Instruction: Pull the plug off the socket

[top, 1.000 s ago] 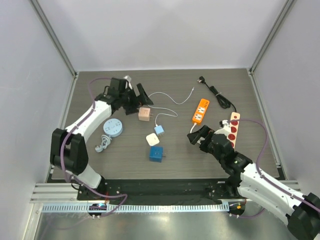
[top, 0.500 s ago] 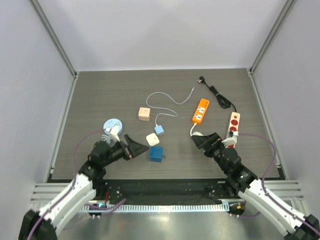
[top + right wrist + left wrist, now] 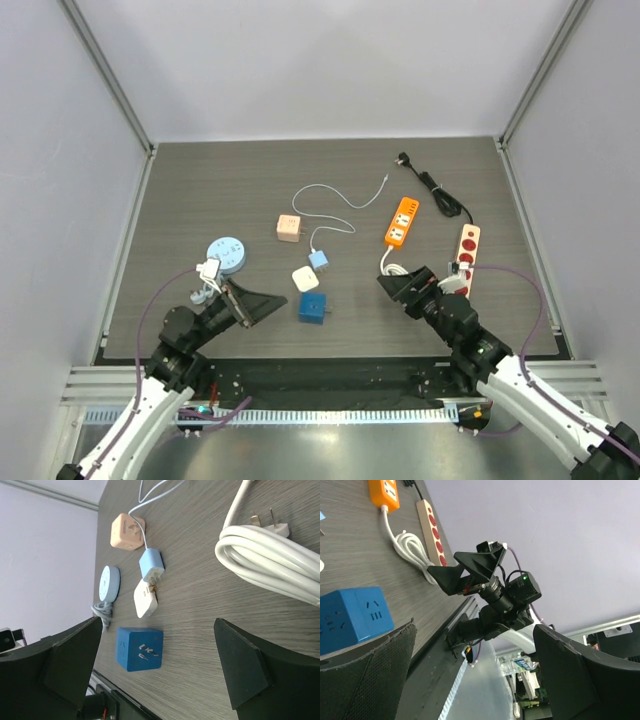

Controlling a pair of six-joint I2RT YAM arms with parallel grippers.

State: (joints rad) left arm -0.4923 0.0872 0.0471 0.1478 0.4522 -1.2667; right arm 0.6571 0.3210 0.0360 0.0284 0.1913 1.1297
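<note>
The light-blue plug (image 3: 318,259) lies on the table (image 3: 200,190) a little beyond the dark-blue cube (image 3: 316,307). It is apart from a white socket block (image 3: 305,277) that sits between the two, and in the right wrist view a bit of metal prong shows on the plug.

The left end effector (image 3: 268,305) hangs just left of the cube, fingers spread wide and gripping nothing. The right end effector (image 3: 398,278) sits off to the cube's right, equally spread and empty.

Farther right of the cube lies a beige power strip with red outlets (image 3: 466,258). Beyond and right of the cube is an orange strip (image 3: 401,221), with its coiled white cable (image 3: 393,266) by the right end effector. A round pale-blue disc (image 3: 225,253) rests left of the cube, and a peach cube (image 3: 289,228) lies beyond it.
</note>
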